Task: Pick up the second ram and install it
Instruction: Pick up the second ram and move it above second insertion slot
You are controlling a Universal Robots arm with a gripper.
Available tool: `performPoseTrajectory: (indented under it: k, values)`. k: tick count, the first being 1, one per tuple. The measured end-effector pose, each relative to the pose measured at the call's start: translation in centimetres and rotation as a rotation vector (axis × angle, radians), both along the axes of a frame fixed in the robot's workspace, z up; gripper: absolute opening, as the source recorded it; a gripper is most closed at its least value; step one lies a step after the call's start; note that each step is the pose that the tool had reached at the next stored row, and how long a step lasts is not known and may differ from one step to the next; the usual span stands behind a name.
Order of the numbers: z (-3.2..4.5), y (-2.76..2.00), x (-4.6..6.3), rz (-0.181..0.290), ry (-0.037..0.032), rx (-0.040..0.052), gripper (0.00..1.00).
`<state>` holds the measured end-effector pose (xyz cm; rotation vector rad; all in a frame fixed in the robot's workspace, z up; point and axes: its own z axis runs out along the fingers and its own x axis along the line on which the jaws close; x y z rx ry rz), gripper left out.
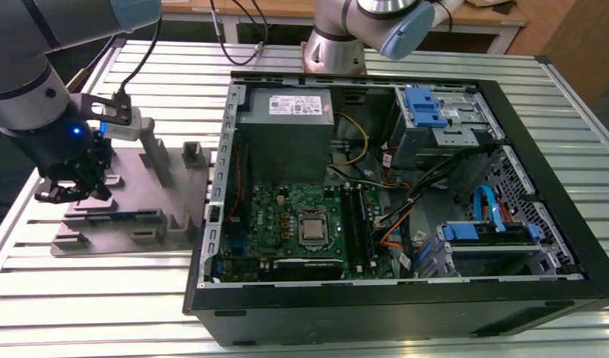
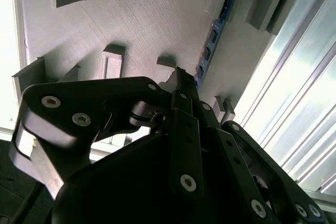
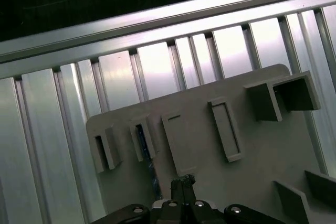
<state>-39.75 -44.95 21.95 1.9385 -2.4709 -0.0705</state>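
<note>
Status: pincer (image 2: pixel 177 74) looks closed to me, tips pressed together with nothing between them, hanging low over the grey fixture (image 1: pixel 135 224) at the exterior view's left. The second ram (image 2: pixel 212 38) stands on edge in a fixture slot, just beside the tips, and I can't tell if it touches them. I'd rate it light and stiff but fragile: thin board, chips on the faces, presumably contacts on the buried long edge. My pick would be the exposed upper edge near mid-length, squeezing gently across the thin faces. Surface is a ribbed aluminium table (image 1: pixel 105 291). Fixture blocks flank the stick, so room is tight. Open PC case (image 1: pixel 543 149) sits near on the exterior view's right, motherboard (image 1: pixel 304 216) exposed.
</note>
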Motion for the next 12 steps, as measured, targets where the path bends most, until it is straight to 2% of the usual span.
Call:
performPoseTrajectory:
  k: [12]
  values:
    - [0.0,0.0,0.0,0.082,0.0,0.0,0.1]
